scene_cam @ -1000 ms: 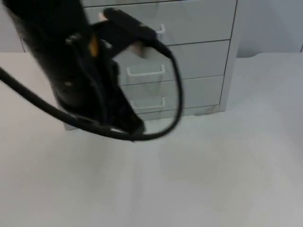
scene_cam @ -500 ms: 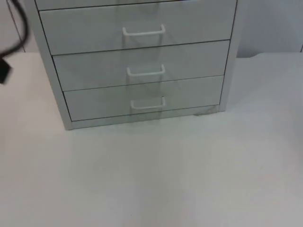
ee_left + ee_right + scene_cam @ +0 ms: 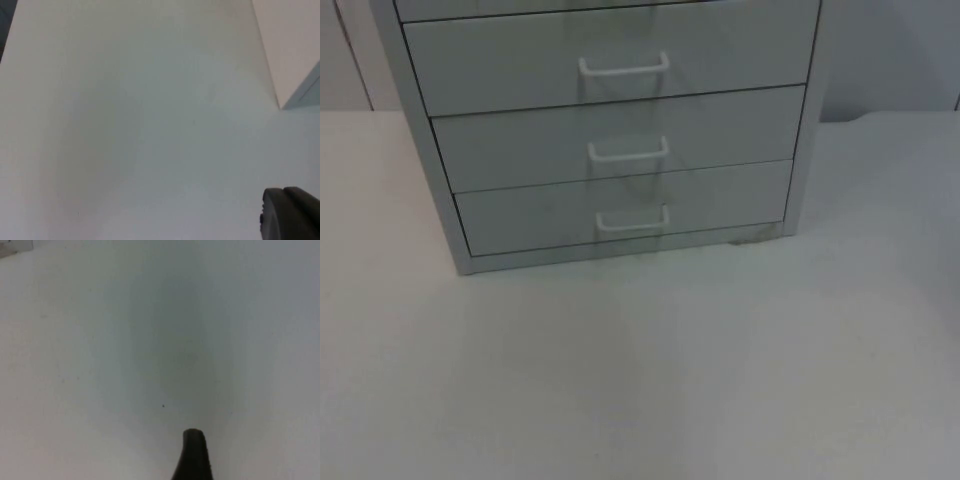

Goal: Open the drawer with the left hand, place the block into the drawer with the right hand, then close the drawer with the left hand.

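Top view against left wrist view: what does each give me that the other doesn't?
Top view alone: the cabinet's front, three drawers all shut, each with a white handle. Left wrist view alone: the left pincer's fingertip over bare table, and the cabinet's side at its corner. Both share the white table and the cabinet.

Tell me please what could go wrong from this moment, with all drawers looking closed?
1. No block is seen on the table, so whether it went inside cannot be confirmed; it may be missing.
2. The drawer cabinet has three similar handles, top, middle, bottom; reopening could pick the wrong one.
3. The left gripper's fingertip sits near the cabinet corner; a careless move might bump it.
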Robot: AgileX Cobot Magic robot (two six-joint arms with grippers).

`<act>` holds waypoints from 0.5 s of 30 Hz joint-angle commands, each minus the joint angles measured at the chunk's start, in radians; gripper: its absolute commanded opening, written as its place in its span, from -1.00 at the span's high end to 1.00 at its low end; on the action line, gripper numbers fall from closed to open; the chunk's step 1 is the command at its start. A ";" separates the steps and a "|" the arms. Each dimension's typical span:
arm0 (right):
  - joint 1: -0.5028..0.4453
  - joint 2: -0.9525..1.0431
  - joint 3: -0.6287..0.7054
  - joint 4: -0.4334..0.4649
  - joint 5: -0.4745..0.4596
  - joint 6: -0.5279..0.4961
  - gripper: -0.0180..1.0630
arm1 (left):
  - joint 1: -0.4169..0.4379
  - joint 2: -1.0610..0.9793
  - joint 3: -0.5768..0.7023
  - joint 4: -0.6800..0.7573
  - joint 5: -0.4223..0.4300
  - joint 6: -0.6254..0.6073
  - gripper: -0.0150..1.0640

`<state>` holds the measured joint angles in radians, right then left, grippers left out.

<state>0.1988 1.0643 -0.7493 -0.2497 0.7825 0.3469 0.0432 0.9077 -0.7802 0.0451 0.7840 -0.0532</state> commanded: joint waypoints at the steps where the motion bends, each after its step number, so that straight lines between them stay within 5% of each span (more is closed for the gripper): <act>1: -0.004 -0.035 0.002 0.051 -0.027 -0.075 -0.14 | 0.005 -0.056 0.005 -0.016 0.015 0.004 0.98; 10: -0.004 -0.267 0.002 0.211 -0.047 -0.314 -0.14 | 0.005 -0.321 0.006 -0.064 0.037 0.071 0.98; 15: -0.004 -0.434 0.002 0.250 -0.035 -0.315 -0.14 | 0.005 -0.473 0.006 -0.060 0.083 0.071 0.98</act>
<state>0.1988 0.6966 -0.7493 -0.0199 0.7413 0.0474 0.0432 0.4896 -0.7787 0.0000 0.8412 0.0115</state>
